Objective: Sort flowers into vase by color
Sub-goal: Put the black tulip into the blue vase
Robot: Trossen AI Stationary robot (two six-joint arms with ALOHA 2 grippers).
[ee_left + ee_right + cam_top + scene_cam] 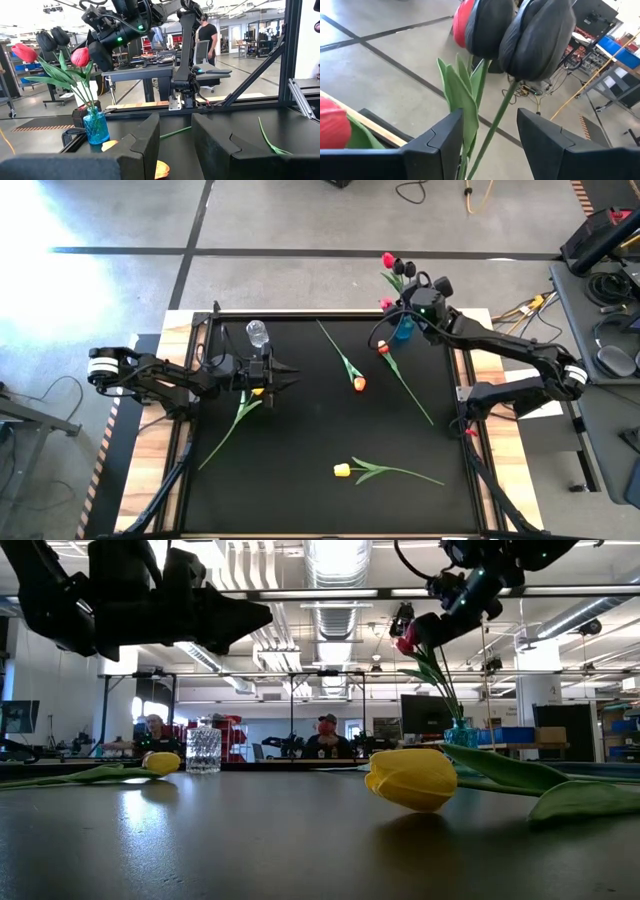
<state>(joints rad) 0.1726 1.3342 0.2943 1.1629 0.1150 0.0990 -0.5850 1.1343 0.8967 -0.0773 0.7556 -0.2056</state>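
A small blue vase (403, 330) (95, 127) at the table's far right edge holds red, pink and two dark purple tulips (535, 35). My right gripper (410, 283) (490, 120) is open above it, its fingers standing on either side of a dark purple tulip's stem (492, 127) without touching it. An empty clear glass vase (257, 333) stands at the far left. My left gripper (285, 376) (175, 130) hovers open just above a yellow tulip (258, 392), which lies flat on the mat.
Two orange tulips (360, 383) (383, 348) lie mid-table with their stems slanting across the mat. A second yellow tulip (342, 470) (412, 778) lies near the front edge. A wooden frame (470, 380) borders the black mat. People sit in the room behind.
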